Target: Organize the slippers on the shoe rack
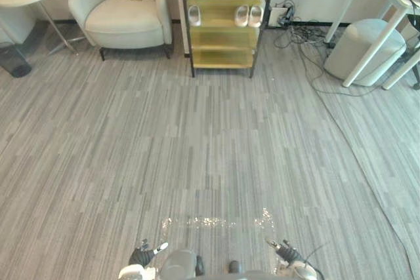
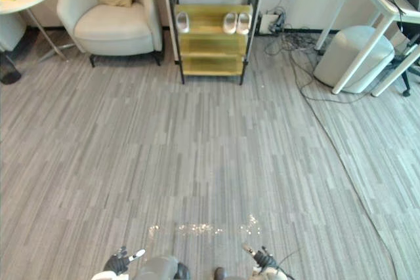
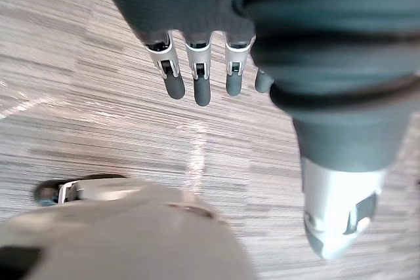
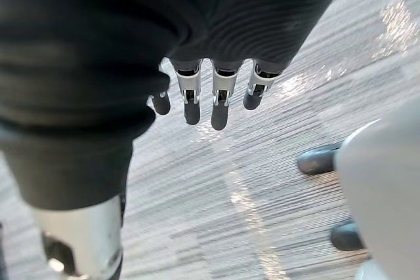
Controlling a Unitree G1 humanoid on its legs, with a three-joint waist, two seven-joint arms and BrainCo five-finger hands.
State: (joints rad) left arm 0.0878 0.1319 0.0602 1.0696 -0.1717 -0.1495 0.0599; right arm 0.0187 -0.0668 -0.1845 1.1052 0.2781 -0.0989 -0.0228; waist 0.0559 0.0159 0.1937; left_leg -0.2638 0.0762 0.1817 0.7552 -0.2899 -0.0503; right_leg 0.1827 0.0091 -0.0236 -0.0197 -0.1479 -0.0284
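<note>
Down at the near edge of the floor (image 1: 210, 149), the left robot hand (image 1: 143, 254) and the right robot hand (image 1: 287, 250) hang with fingers straight and slack, holding nothing. Well apart from them stands the rack (image 1: 222, 37). Its upper gold shelf (image 1: 220, 6) carries a lone slipper (image 1: 194, 14) at the left end and a pair (image 1: 249, 15) side by side at the right. The approach seems to be the step in hand. The next move calls for walking up close, so that either robot hand can reach the shelf.
</note>
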